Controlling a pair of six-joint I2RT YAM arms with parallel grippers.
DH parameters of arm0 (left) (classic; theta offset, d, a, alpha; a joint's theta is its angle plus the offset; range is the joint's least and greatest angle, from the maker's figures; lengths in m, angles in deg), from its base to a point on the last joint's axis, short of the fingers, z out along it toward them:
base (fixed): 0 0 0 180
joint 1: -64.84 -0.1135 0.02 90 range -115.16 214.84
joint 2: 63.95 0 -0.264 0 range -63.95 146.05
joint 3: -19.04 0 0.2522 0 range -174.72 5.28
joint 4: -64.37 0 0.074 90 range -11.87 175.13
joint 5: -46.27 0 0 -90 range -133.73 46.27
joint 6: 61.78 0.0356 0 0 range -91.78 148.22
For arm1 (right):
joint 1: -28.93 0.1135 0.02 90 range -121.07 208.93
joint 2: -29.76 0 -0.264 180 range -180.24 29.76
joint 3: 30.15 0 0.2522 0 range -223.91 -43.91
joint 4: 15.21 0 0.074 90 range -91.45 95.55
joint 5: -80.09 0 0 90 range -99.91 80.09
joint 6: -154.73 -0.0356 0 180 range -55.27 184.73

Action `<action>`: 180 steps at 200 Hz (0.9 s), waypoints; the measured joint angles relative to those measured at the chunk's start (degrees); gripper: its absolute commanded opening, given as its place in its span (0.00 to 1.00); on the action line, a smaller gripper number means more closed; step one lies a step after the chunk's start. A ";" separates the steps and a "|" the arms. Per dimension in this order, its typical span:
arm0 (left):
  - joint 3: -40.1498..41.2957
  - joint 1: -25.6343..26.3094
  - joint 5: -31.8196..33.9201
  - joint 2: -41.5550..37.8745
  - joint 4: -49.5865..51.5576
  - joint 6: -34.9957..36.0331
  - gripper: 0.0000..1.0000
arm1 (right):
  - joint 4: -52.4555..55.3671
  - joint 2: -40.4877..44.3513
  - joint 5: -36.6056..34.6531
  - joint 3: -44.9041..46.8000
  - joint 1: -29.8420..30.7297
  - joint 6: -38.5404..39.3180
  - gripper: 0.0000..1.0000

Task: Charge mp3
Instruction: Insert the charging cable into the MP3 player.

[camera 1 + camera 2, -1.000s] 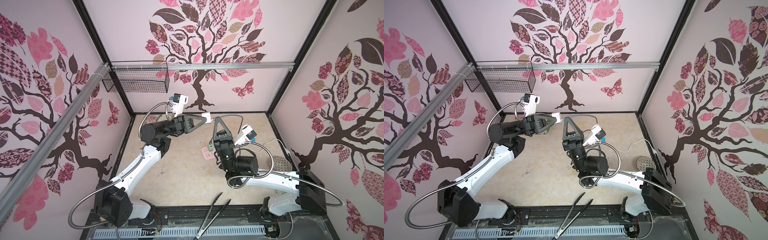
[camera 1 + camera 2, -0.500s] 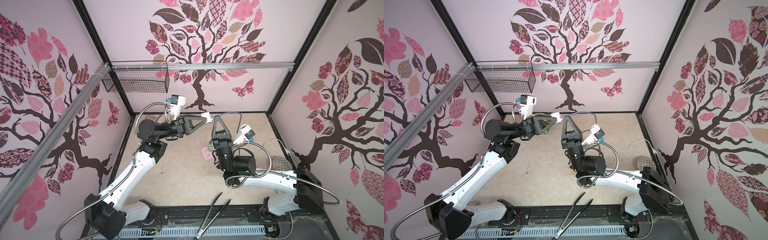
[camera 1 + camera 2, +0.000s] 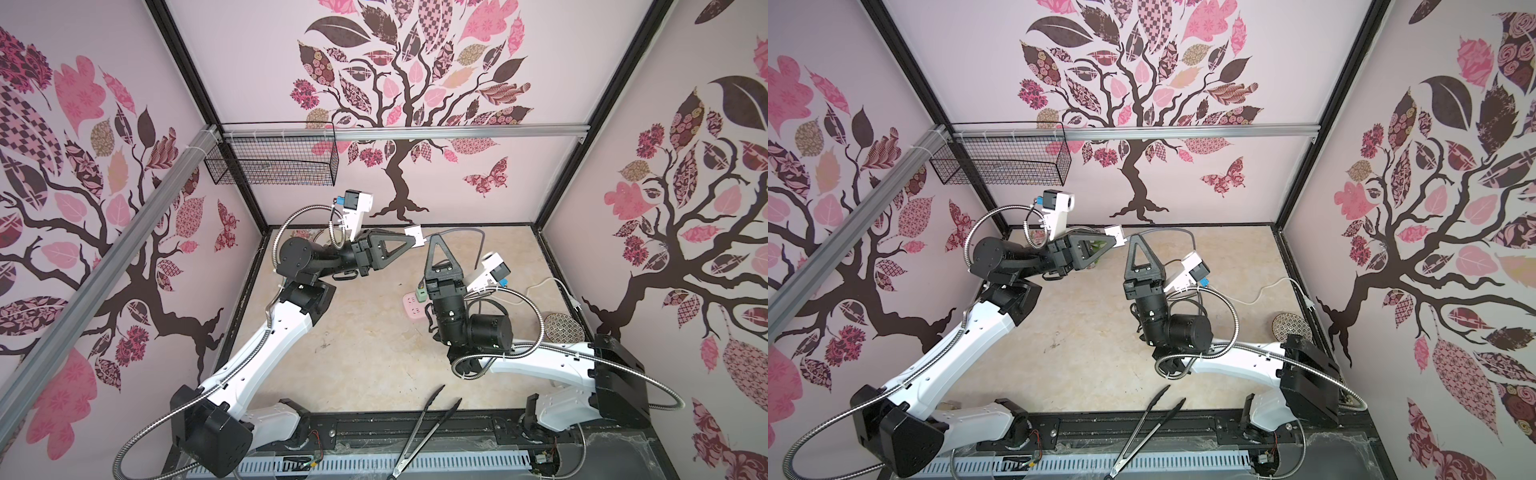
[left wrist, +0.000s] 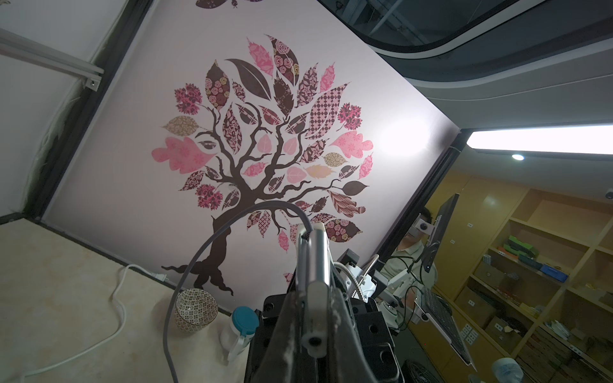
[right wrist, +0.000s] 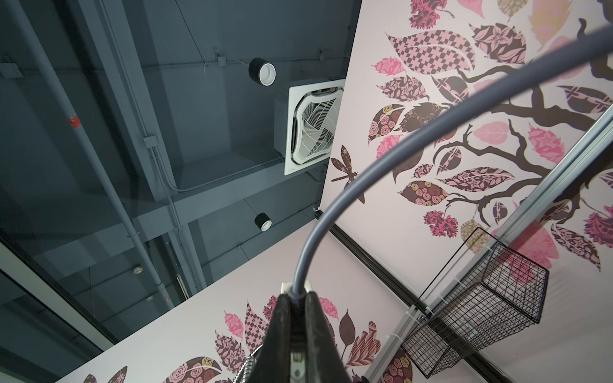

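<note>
The left gripper (image 3: pixel 409 239) is clamping its jaws on the mp3 (image 4: pixel 319 262), holding it edge-on in the air above and behind the pink power strip (image 3: pixel 409 305). Just beside it, also above the strip, the right gripper (image 3: pixel 434 240) is pinching the end of a grey cable (image 5: pixel 365 172). I cannot tell whether that end is reaching the mp3's port.

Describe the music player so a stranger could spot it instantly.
Find the left arm's black triangular end effector, raised over the far side of the beige table. Pinched at its tip is the music player: a tiny flat silver square, far smaller than the pink power strip lying on the table.
</note>
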 measured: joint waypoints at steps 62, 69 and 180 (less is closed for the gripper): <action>0.00 0.15 2.05 0.11 1.20 0.04 0.00 | -0.09 -0.70 -1.05 0.52 0.04 0.39 0.00; 0.00 0.15 2.29 0.07 1.51 0.07 0.00 | -0.09 -0.79 -1.22 0.50 0.04 0.72 0.00; 1.05 2.32 9.14 -2.36 17.99 10.19 0.00 | 10.97 -0.59 8.57 6.62 1.01 1.07 0.59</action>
